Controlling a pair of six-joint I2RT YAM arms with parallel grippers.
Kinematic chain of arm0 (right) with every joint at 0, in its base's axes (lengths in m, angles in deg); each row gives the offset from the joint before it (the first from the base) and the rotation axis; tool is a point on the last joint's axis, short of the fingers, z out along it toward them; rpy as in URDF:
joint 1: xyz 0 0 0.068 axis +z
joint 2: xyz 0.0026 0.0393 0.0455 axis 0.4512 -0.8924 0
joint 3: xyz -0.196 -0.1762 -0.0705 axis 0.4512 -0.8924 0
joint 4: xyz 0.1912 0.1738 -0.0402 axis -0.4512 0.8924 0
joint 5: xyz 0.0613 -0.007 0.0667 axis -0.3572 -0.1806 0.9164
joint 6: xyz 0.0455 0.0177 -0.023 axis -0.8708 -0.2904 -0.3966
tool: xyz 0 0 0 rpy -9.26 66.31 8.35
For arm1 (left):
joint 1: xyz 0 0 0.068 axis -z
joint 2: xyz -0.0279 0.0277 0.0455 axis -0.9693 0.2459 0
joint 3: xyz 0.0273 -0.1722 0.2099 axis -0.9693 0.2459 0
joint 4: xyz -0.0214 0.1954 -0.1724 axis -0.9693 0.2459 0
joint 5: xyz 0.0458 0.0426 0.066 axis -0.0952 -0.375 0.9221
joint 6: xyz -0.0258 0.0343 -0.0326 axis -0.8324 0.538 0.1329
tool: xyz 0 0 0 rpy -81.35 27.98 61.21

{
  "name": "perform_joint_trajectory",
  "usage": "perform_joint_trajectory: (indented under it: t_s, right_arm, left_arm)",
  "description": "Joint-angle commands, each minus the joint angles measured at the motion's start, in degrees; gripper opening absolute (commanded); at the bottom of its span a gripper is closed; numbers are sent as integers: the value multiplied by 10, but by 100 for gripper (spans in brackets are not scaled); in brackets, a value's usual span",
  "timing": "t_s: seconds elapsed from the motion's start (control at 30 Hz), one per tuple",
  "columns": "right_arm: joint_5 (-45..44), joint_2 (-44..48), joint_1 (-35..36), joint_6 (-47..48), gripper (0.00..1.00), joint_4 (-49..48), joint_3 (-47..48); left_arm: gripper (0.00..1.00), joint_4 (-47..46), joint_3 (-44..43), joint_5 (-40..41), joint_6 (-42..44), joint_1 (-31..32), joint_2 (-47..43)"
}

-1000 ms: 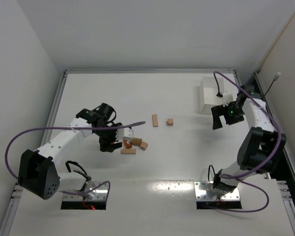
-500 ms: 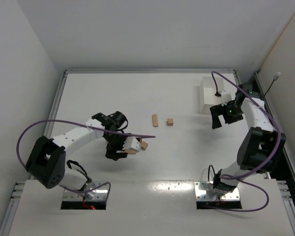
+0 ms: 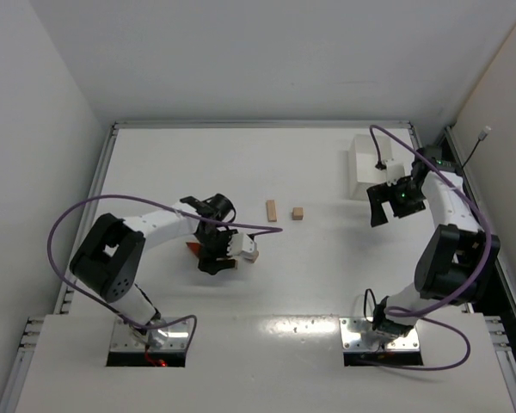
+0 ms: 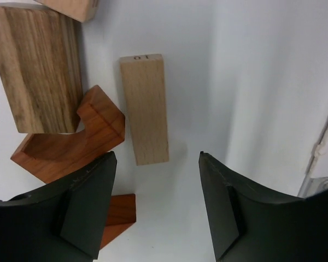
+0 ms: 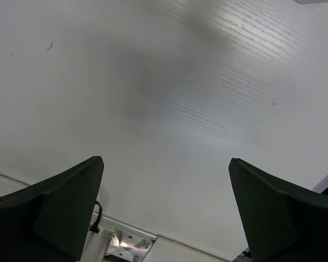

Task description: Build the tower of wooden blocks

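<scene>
Blocks for the tower all lie flat on the tabletop point(image 3: 327, 284), none resting on another, so I judge that the building is hardly begun. Most of them sit in a small group left of the middle, under the left arm.

The left fingers point(image 4: 85, 207) are apart and empty, hanging low over a pale bar point(image 4: 144, 109) that is marked with a number at its far end. To take this bar well, I think the hand should first shift a little. The bar is closer to the left finger than to the right one, and the reddish-brown arch point(image 4: 71, 136) presses close against that side; I cannot tell if they touch. The finger must come down between the two without pushing the arch, then close across the narrow width of the bar.

By count, this group has five pieces:
- the pale bar
- the arch
- one broad streaked block point(image 4: 35, 68)
- one pale corner point(image 4: 71, 5) at the picture's edge
- one reddish-brown piece point(image 4: 119, 215), half hidden under the left finger

Well apart toward the middle lie a second bar point(image 3: 272, 211) and a cube point(image 3: 298, 213), which makes seven in all.

One white tray point(image 3: 370, 168) stands at the far right. Near it, the right fingers point(image 5: 60, 202) are wide apart over bare surface, holding nothing.
</scene>
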Motion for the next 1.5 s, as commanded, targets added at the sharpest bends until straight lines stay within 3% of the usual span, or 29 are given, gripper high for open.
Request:
perform_joint_trajectory:
  t_s: [0.0,0.23,0.63,0.8,0.83,0.87,0.9,1.0,1.23,1.37,1.47]
  right_arm:
    - [16,25,4,2,97,6,23]
    - [16,30,4,2,97,11,23]
    - [11,30,-1,2,97,11,18]
    - [0,36,-1,2,97,11,18]
    - [0,36,-1,2,97,11,18]
    - [0,36,-1,2,97,17,18]
    - [-5,36,-1,2,97,17,18]
    - [-5,36,-1,2,97,22,18]
    - [-5,18,-1,7,97,35,36]
    - [0,12,-1,7,97,35,41]
    - [0,0,4,0,97,35,46]
  left_arm:
    - [59,-30,-18,1,-11,5,20]
    - [56,-42,-29,1,-6,16,57]
    - [45,-84,14,-11,-30,80,33]
    - [26,-114,36,9,-51,86,44]
    - [19,-114,36,15,-56,86,52]
    - [5,-120,43,15,-61,86,52]
    - [0,-120,43,15,-61,86,52]
    - [0,-103,48,9,-49,67,34]
    - [0,41,10,1,3,-13,-130]
    - [0,31,-66,1,-89,-41,-201]
    - [0,-40,-104,24,-242,-41,-208]
